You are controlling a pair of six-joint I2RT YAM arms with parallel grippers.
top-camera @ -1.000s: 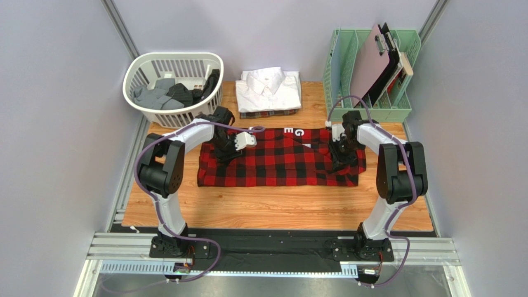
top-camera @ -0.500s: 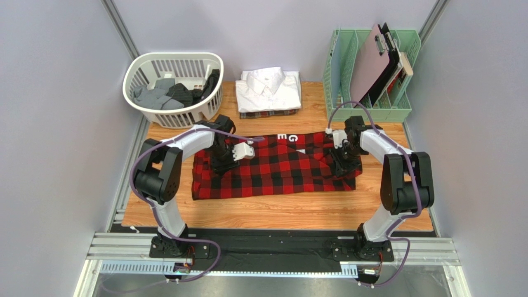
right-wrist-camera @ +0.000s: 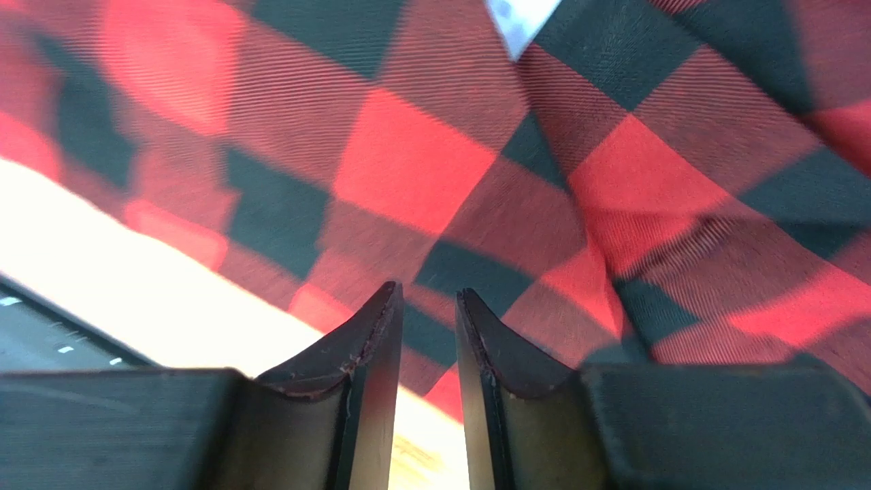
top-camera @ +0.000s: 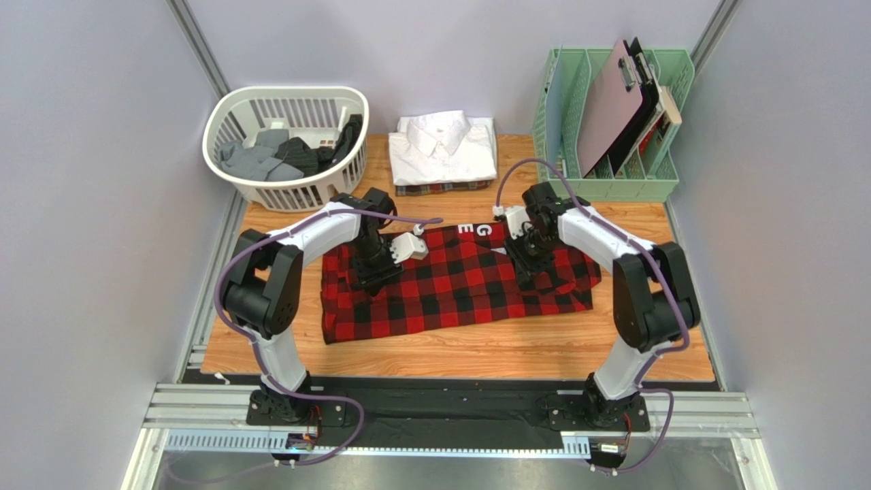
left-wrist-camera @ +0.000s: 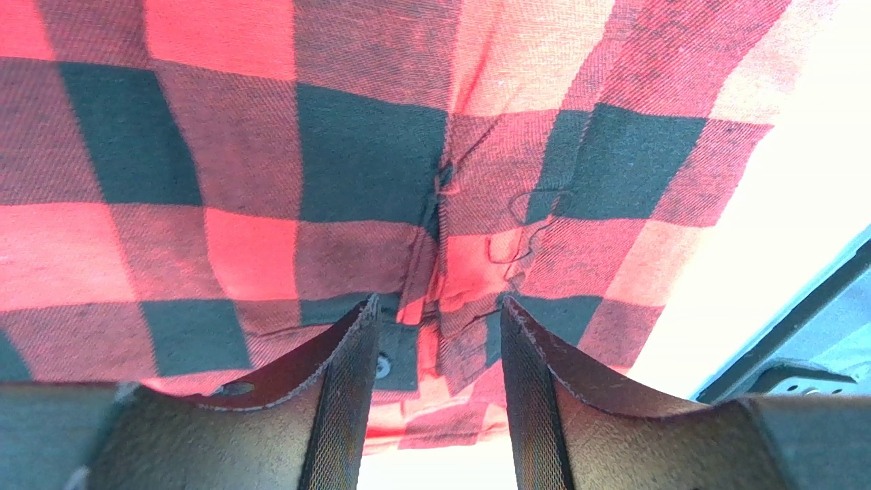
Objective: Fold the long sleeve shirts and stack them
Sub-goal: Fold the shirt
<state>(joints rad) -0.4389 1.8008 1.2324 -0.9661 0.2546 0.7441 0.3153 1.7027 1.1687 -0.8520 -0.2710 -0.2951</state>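
Note:
The red-and-black checked flannel shirt (top-camera: 460, 291) lies spread and slightly skewed across the middle of the wooden table (top-camera: 460, 352). My left gripper (top-camera: 375, 271) is just over its left part. In the left wrist view the jaws (left-wrist-camera: 438, 306) are part open just over a bunched fold of the flannel (left-wrist-camera: 368, 153) by the button placket. My right gripper (top-camera: 526, 260) is on the shirt's right part. Its jaws (right-wrist-camera: 427, 291) are nearly together on the flannel (right-wrist-camera: 409, 163). The folded white shirt (top-camera: 445, 143) lies at the back on the folded dark plaid shirt (top-camera: 440, 188).
A white laundry basket (top-camera: 220, 117) with grey and black clothes stands at the back left. A green file organizer (top-camera: 552, 102) holding clipboards stands at the back right. Grey walls close in both sides.
My right gripper has moved left and toward the middle along the shirt's upper edge. The left gripper shifted slightly. The shirt slid a little left and its lower left corner dropped, so it lies skewed.

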